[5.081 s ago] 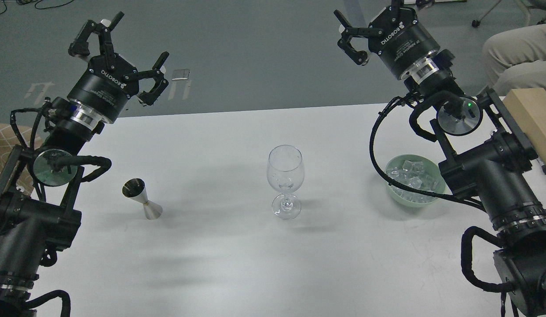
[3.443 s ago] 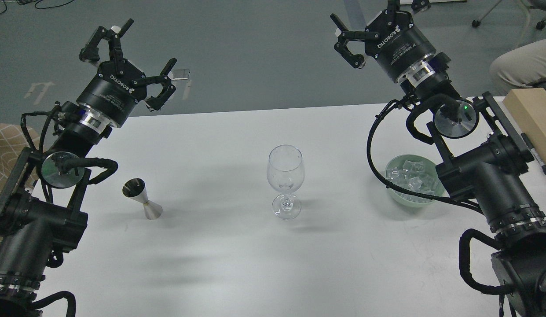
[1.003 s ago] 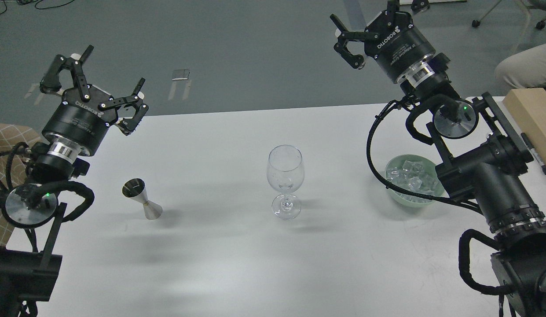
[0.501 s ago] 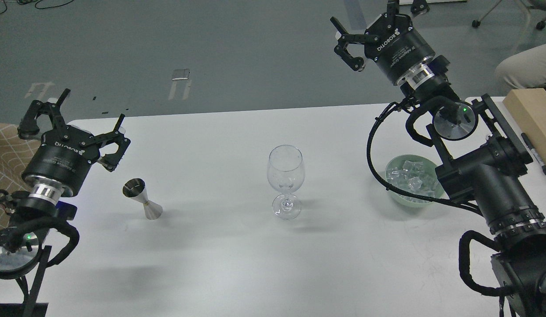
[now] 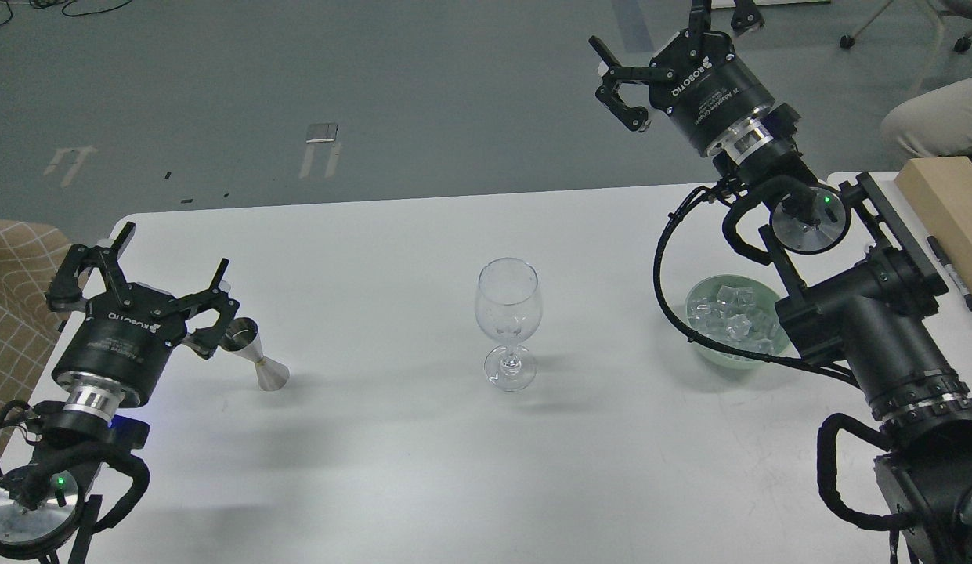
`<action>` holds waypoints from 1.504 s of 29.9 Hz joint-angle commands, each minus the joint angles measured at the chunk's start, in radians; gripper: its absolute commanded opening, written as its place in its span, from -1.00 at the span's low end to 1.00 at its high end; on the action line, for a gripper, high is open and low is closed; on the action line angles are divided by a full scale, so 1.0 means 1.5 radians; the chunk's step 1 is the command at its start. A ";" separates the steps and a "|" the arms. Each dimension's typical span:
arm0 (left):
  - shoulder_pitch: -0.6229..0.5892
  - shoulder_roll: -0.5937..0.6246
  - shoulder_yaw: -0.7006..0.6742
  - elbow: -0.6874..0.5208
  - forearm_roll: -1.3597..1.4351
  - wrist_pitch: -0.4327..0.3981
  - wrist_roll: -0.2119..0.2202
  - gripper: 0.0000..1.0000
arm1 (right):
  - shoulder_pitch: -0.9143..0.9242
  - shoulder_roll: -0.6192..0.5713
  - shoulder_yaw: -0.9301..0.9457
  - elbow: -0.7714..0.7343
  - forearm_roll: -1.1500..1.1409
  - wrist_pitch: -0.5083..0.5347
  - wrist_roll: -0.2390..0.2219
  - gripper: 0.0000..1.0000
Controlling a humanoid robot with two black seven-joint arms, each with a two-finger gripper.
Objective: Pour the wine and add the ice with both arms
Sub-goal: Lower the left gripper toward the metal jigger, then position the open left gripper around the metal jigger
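An empty clear wine glass stands upright at the middle of the white table. A small steel jigger stands left of it. A pale green bowl at the right holds a heap of clear ice cubes. My left gripper is open and empty, well above the table's left, with one finger overlapping the jigger's top rim only in my head view. My right gripper is open and empty, high above the table's far right edge. No wine bottle is in view.
A light wooden box and a black pen lie at the table's right edge. A seated person's leg shows at the far right. A tan patterned seat is beside the table's left edge.
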 commanded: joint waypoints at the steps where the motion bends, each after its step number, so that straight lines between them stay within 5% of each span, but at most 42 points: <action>1: 0.022 -0.002 -0.003 0.000 -0.009 -0.025 0.004 0.95 | -0.004 0.000 0.000 0.002 0.000 0.000 0.000 1.00; 18: 0.124 -0.008 -0.015 0.000 -0.082 -0.077 0.038 0.95 | -0.005 0.000 0.000 0.001 0.000 0.000 0.000 1.00; 45: 0.187 -0.166 -0.005 0.032 -0.097 -0.072 0.050 0.95 | -0.004 0.001 0.000 0.001 0.000 0.000 0.000 1.00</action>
